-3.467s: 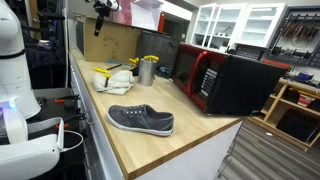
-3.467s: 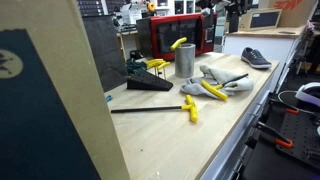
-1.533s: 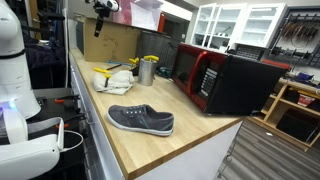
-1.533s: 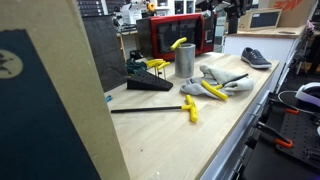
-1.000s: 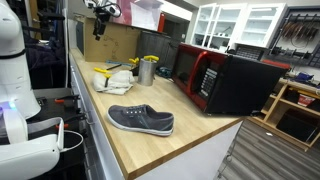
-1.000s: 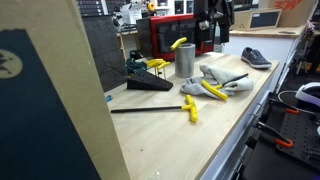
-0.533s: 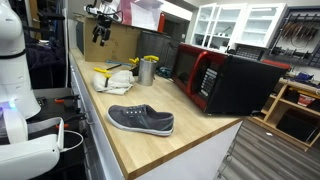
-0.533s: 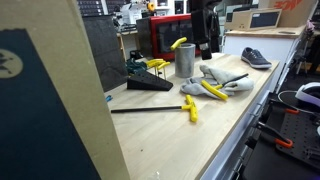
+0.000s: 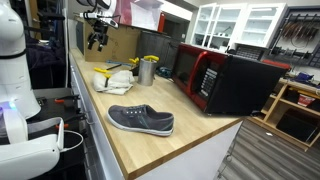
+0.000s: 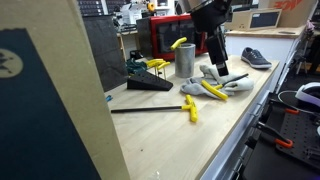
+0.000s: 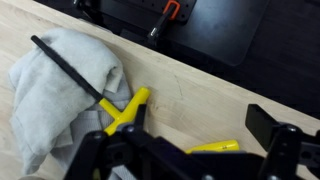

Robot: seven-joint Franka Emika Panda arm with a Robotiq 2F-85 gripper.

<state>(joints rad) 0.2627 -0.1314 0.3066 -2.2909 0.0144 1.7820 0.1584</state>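
My gripper (image 10: 218, 64) hangs in the air above the wooden counter, over a crumpled grey cloth (image 10: 222, 82) with yellow-handled tools (image 10: 211, 90) lying on it. In an exterior view the gripper (image 9: 97, 40) is above and behind the cloth (image 9: 112, 78). In the wrist view the jaws (image 11: 185, 150) are wide apart and hold nothing. Below them lie the cloth (image 11: 55, 95), a yellow-and-black tool (image 11: 127, 108) and another yellow handle (image 11: 212, 148) on bare wood.
A metal cup (image 10: 185, 62) with a yellow-handled tool stands next to the cloth. A grey shoe (image 9: 140, 120) lies near the counter's end. A red microwave (image 9: 215, 78) stands at the back. A black wedge (image 10: 150, 85) and a yellow tool (image 10: 190, 108) lie further along.
The gripper has come down from high near the back almost straight towards the cloth and tools. Nothing on the counter has moved.
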